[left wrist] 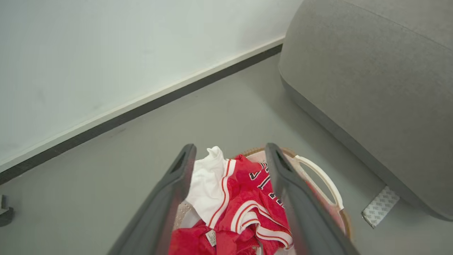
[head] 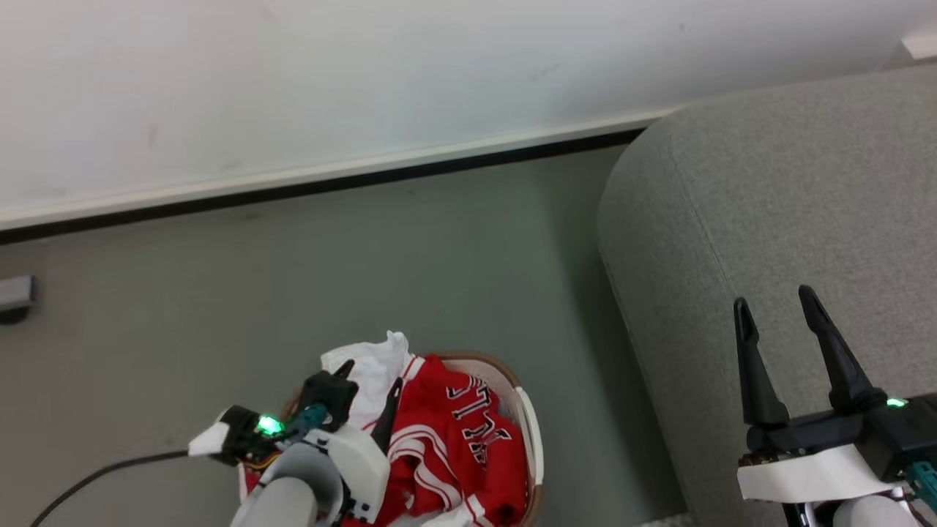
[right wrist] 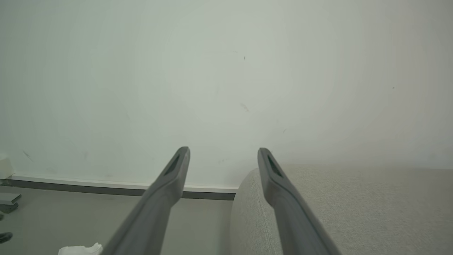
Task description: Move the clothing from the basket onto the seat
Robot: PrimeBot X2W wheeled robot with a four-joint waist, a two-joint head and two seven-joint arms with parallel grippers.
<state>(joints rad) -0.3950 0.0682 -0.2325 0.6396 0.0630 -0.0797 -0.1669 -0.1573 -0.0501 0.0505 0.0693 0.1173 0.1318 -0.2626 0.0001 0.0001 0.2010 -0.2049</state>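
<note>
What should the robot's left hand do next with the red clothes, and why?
Probably lower the left gripper straight down into the red and white sports clothing. Its fingers are open, poised over the pile, which lies in the cream plastic basket with the brown rim beside the grey fabric sofa; nothing is gripped yet.

Left gripper [head: 372, 375] and right gripper [head: 774, 296] were found built alike: two long dark grey fingers [left wrist: 166, 198], tapered to blunt points, each slotted near the tip. Black wrist housings [head: 805, 432] were noted, each fitted with a green lamp [head: 269, 424] and a teal connector [head: 311, 417]. White shells [head: 805, 472] were seen behind the housings. A white cap [head: 208, 441] and a thin black cable [head: 95, 476] were recorded at the left wrist. Forearms [head: 282, 505] were noted as pale grey and rounded.
</note>
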